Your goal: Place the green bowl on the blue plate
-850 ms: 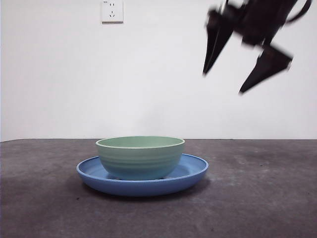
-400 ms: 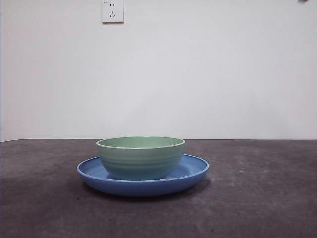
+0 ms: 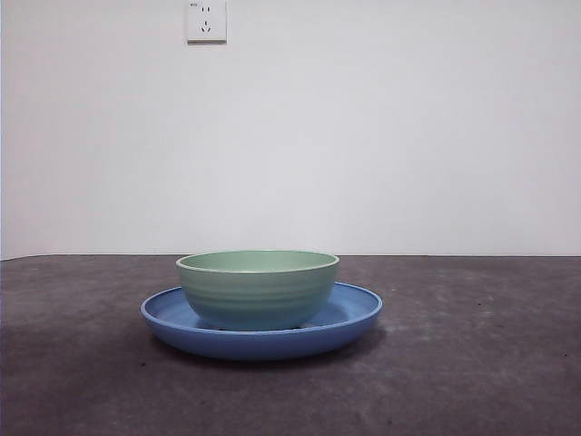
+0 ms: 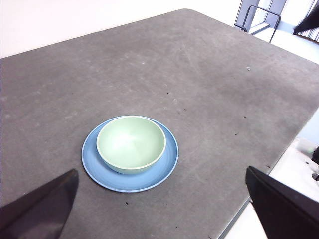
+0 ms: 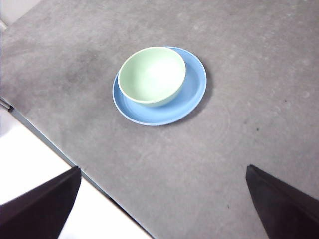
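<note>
Bowl (image 3: 258, 289): pale mint green, round, ridged outside, lighter rim. Stands upright on the plate (image 3: 354, 318), foot inside the plate's raised rim. Seen from the left wrist it sits off centre, toward 12 o'clock of the plate (image 4: 167, 162), with a wider crescent of blue showing at 6 o'clock. Empty inside (image 5: 152, 74).

Handling, judged: ceramic, so stiff, fairly heavy for its width, and breakable if knocked or dropped. The glaze looks smooth and likely slick; the ridges may give the pads some bite. The best hold would be the rim wall, one jaw inside and one outside, taken from above. The task appears done as things lie, so no further hold seems called for.

Plate: glossy medium blue, wide and shallow, curved rim, much wider than the bowl (image 4: 130, 143). Lies flat on the table (image 3: 472, 363). Likewise hard and chip-prone, by the look of it.

Table: dark grey, matte, mottled top; its edge shows in both wrist views.

Left gripper (image 4: 164, 209): high above the table, well apart from the bowl, jaws spread wide, nothing between them.

Right gripper (image 5: 164, 206): also high and well clear, near the table's edge, jaws spread wide and empty.

Neither gripper shows in the front view.

Wall socket (image 3: 206, 20): white, on the pale wall behind, at 12 o'clock above the bowl.
</note>
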Robot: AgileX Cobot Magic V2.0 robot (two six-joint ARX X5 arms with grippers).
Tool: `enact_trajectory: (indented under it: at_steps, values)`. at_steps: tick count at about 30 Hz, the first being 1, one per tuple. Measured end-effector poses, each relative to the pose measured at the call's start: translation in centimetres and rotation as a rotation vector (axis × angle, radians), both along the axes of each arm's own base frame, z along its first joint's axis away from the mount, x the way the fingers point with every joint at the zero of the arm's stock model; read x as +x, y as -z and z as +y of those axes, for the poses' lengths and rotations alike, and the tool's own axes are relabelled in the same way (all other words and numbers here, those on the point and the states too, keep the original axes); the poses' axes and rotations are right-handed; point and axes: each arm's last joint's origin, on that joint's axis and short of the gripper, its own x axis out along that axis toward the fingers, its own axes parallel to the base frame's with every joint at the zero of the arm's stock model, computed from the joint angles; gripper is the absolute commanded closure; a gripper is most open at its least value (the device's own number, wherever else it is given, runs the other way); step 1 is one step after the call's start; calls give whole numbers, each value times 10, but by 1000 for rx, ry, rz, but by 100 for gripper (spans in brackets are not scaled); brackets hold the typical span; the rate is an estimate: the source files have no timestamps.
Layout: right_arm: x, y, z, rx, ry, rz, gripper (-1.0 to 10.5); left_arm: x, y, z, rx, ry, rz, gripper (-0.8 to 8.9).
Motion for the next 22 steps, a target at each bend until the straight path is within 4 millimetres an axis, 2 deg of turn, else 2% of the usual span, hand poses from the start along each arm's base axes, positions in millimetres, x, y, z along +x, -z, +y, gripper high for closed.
enact_trajectory:
  at_steps: [3, 7, 14, 15, 16, 18, 19, 20, 22]
  values:
    - [-13, 14, -7, 8, 0, -16, 392, 0, 0, 0, 0, 0, 0, 189]
    - [-21, 27, -11, 8, 0, -16, 392, 0, 0, 0, 0, 0, 0, 190]
    - [-24, 27, -12, 30, -20, -23, 393, 0, 0, 0, 0, 0, 0, 213]
    - [-24, 27, -12, 30, -20, -23, 407, 0, 0, 0, 0, 0, 0, 271]
    - [-24, 27, -12, 30, -20, -23, 472, 0, 0, 0, 0, 0, 1, 366]
    - [-25, 27, -12, 35, -21, -17, 832, 0, 1, 0, 6, 0, 6, 716]
    - [-25, 27, -11, 36, -22, -17, 970, -1, 2, 0, 13, 0, 15, 814]
    - [-25, 27, -11, 37, -23, -17, 915, -1, 3, 1, 21, 0, 26, 786]
    - [-25, 27, -11, 37, -23, -17, 916, -1, 4, 1, 31, 0, 40, 798]
